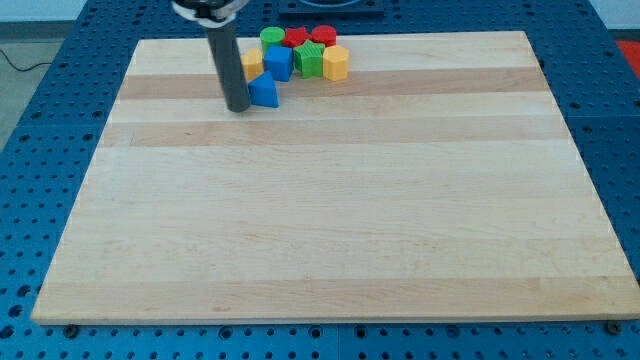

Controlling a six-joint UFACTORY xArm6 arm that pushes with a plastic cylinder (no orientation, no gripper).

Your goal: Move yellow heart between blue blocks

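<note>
In the camera view, my tip (238, 107) rests on the pale wooden board (330, 230) near the view's top left, touching or just beside the left edge of a blue triangular block (264, 93). I carry no gripper, only a straight dark rod, so nothing is clenched or released; I can only push.

The small yellow block (251, 64) that I take for the yellow heart sits just above my tip, half hidden behind my rod, so its shape is hard to confirm. It lies just left of a blue cube-like block (279, 62) and just above the blue triangular block, already close to both. To the view's right the cluster continues with a green round block (271, 37), a red block (296, 38), a second red block (322, 36), a green block (309, 59) and a yellow hexagonal block (336, 63), all packed tight.

The risks, as I judge them, come from that crowding. If I push toward the view's right from here, I will shove the blue triangular block rather than the heart, opening or closing the gap wrongly. A push upward could jam the heart against the blue cube-like block and drag the whole cluster toward the board's top edge, which is near. My rod also hides the heart, so a misjudged contact could make it spin off sideways.
</note>
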